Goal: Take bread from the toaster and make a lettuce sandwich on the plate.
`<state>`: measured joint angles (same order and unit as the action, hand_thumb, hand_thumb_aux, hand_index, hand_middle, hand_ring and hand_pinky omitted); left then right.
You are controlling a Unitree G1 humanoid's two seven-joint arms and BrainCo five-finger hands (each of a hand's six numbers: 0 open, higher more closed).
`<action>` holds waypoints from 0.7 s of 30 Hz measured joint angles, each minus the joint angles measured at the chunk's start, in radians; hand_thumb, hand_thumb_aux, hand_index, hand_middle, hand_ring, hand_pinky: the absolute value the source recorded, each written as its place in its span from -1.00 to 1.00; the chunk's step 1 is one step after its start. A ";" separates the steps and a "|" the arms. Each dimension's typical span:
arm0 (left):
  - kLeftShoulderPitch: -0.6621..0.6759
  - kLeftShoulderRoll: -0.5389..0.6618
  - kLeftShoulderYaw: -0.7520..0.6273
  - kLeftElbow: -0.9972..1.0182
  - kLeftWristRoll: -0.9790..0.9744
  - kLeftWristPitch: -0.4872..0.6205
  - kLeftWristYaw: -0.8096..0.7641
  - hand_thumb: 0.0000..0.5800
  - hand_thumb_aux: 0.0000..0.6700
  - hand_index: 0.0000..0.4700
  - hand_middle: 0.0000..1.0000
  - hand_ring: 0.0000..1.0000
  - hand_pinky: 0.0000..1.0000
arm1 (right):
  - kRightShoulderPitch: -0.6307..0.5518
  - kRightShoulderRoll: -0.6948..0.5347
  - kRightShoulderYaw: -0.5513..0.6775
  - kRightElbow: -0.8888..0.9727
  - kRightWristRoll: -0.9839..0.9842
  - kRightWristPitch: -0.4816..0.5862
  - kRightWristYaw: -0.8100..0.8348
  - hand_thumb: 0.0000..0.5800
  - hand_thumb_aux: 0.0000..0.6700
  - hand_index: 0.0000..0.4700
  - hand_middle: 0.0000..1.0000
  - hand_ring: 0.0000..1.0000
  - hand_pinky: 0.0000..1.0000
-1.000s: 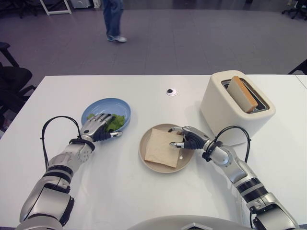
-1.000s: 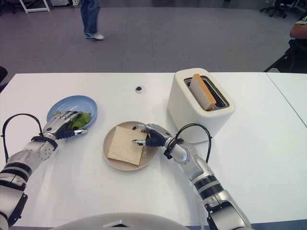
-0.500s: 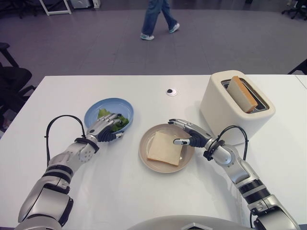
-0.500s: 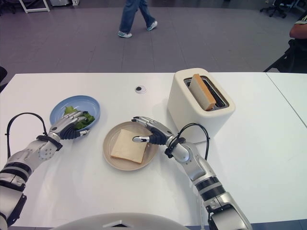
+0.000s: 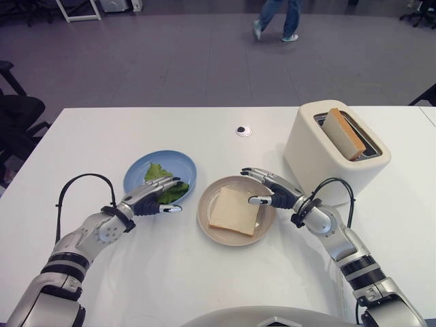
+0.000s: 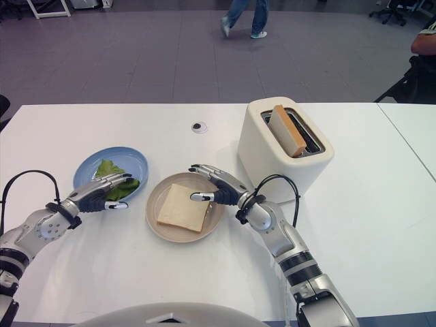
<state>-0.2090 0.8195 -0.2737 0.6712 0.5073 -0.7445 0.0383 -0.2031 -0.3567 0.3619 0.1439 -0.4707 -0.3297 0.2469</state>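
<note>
The first part of the task looks done: one bread slice [image 5: 234,211] lies flat on the tan plate [image 5: 203,208] in the middle of the desk [image 5: 204,136]. The step in hand is, I think, the lettuce. The lettuce [image 5: 158,174] lies in the blue bowl [image 5: 180,163], which stands just beside the plate on its left. The second bread slice [image 5: 343,133] stands tilted in the slot of the toaster [image 5: 320,163] at the right and is not yet taken.

The left hand [image 5: 150,199] lies low at the near rim of the bowl and points into it, toward the leaves. It may touch the rim or the lettuce, but it grips neither of them. The left forearm comes from the near left side, close above the desk.

The right hand [image 5: 276,193] hovers over the right edge of the plate, between the bread and the toaster. It is spread open, palm down, and holds nothing. It does not touch the slice.

The next move calls, in my judgement, for a sure pinch on a leaf, then a short carry to the right onto the slice. The bowl is light and may slide if the hand pushes on its rim. After that the right hand has only a short way to the toaster.
</note>
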 measured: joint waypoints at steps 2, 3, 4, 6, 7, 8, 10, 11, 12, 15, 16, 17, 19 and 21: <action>0.005 0.002 0.023 -0.004 -0.008 -0.008 0.013 -1.00 -1.00 -1.00 -1.00 -1.00 -1.00 | 0.000 0.000 -0.001 0.000 0.000 0.000 0.000 -1.00 -1.00 -1.00 -1.00 -1.00 -1.00; 0.004 0.002 0.040 -0.009 -0.012 -0.008 0.025 -1.00 -1.00 -1.00 -1.00 -1.00 -1.00 | 0.000 0.000 -0.001 0.000 0.000 -0.001 0.000 -1.00 -1.00 -1.00 -1.00 -1.00 -1.00; 0.000 0.002 0.068 -0.017 -0.016 -0.004 0.051 -1.00 -1.00 -1.00 -1.00 -1.00 -1.00 | 0.000 0.000 -0.002 0.000 0.000 -0.001 0.000 -1.00 -1.00 -1.00 -1.00 -1.00 -1.00; -0.010 0.005 0.107 -0.034 -0.019 0.001 0.083 -1.00 -1.00 -1.00 -1.00 -1.00 -1.00 | 0.000 0.000 -0.003 0.000 0.000 -0.001 0.000 -1.00 -1.00 -1.00 -1.00 -1.00 -1.00; -0.010 0.004 0.128 -0.047 -0.023 0.000 0.091 -1.00 -1.00 -1.00 -1.00 -1.00 -1.00 | 0.000 0.000 -0.005 0.000 0.000 -0.001 0.000 -1.00 -1.00 -1.00 -1.00 -1.00 -1.00; -0.008 0.003 0.145 -0.066 -0.041 -0.004 0.098 -1.00 -1.00 -1.00 -1.00 -1.00 -1.00 | 0.000 0.000 -0.007 0.000 0.000 -0.001 0.001 -1.00 -1.00 -1.00 -1.00 -1.00 -1.00; -0.005 -0.002 0.184 -0.106 -0.078 -0.019 0.106 -1.00 -1.00 -1.00 -1.00 -1.00 -1.00 | 0.000 -0.001 -0.008 0.000 0.001 -0.002 0.001 -1.00 -1.00 -1.00 -1.00 -1.00 -1.00; -0.006 -0.005 0.210 -0.130 -0.089 -0.022 0.121 -1.00 -1.00 -1.00 -1.00 -1.00 -1.00 | 0.000 0.000 -0.009 0.000 0.001 -0.002 0.001 -1.00 -1.00 -1.00 -1.00 -1.00 -1.00; -0.009 -0.005 0.222 -0.141 -0.086 -0.006 0.137 -1.00 -1.00 -1.00 -1.00 -1.00 -1.00 | 0.000 0.000 -0.009 0.000 0.001 -0.002 0.001 -1.00 -1.00 -1.00 -1.00 -1.00 -1.00; -0.034 -0.001 0.212 -0.118 0.037 0.091 0.193 -1.00 -1.00 -1.00 -1.00 -1.00 -1.00 | -0.001 0.000 -0.010 0.001 0.002 -0.004 0.001 -1.00 -1.00 -1.00 -1.00 -1.00 -1.00; -0.040 0.000 0.197 -0.103 0.080 0.125 0.208 -0.80 -0.90 -0.90 -1.00 -1.00 -1.00 | -0.001 0.001 -0.011 0.002 0.002 -0.005 0.001 -1.00 -1.00 -1.00 -1.00 -1.00 -1.00; -0.042 0.000 0.182 -0.088 0.113 0.150 0.220 -0.66 -0.82 -0.82 -1.00 -1.00 -1.00 | -0.001 0.001 -0.012 0.002 0.002 -0.006 0.001 -1.00 -1.00 -1.00 -1.00 -1.00 -1.00; -0.049 -0.002 0.157 -0.062 0.158 0.178 0.236 -0.56 -0.76 -0.76 -1.00 -1.00 -1.00 | -0.001 0.001 -0.012 0.002 0.002 -0.006 0.001 -1.00 -1.00 -1.00 -1.00 -1.00 -1.00; -0.067 -0.007 0.137 -0.040 0.181 0.192 0.245 -0.54 -0.76 -0.76 -1.00 -1.00 -1.00 | -0.001 0.001 -0.013 0.002 0.003 -0.006 0.001 -1.00 -1.00 -1.00 -1.00 -1.00 -1.00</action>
<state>-0.2763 0.8121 -0.1366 0.6313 0.6884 -0.5522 0.2838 -0.2037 -0.3559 0.3491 0.1459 -0.4680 -0.3356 0.2483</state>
